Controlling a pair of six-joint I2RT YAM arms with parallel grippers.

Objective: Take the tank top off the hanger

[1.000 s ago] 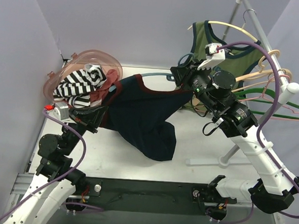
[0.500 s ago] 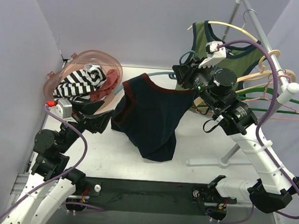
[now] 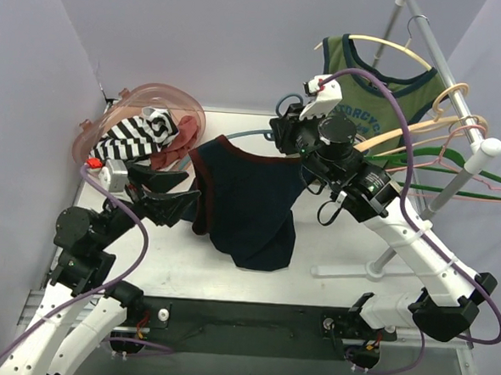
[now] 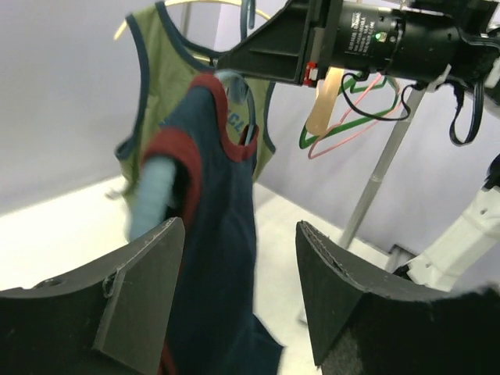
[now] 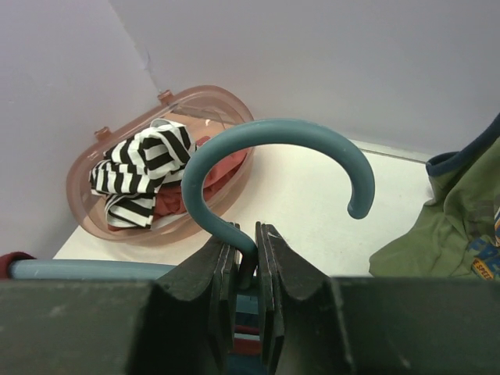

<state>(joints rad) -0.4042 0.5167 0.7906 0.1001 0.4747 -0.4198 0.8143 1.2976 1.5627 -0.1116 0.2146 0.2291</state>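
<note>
A navy tank top (image 3: 249,204) with red trim hangs from a blue-grey hanger (image 5: 266,137) above the middle of the table. My right gripper (image 5: 248,234) is shut on the neck of the hanger's hook and holds it up; it shows in the top view as the right gripper (image 3: 281,132). My left gripper (image 3: 193,188) stands open just left of the garment's left edge, with nothing between its jaws. In the left wrist view the tank top (image 4: 219,234) and one blue hanger arm (image 4: 152,195) lie straight ahead of the open left gripper (image 4: 238,226).
A pink oval basket (image 3: 187,107) with striped and red clothes sits at the back left. A rack pole (image 3: 444,80) at the right carries a green tank top (image 3: 375,93) and several bare hangers (image 3: 464,179). The rack's foot (image 3: 347,270) rests on the table.
My left gripper opened, let go of the tank top's left edge and drew back. The garment swung back to hang under the hanger. The right arm shifted left.
</note>
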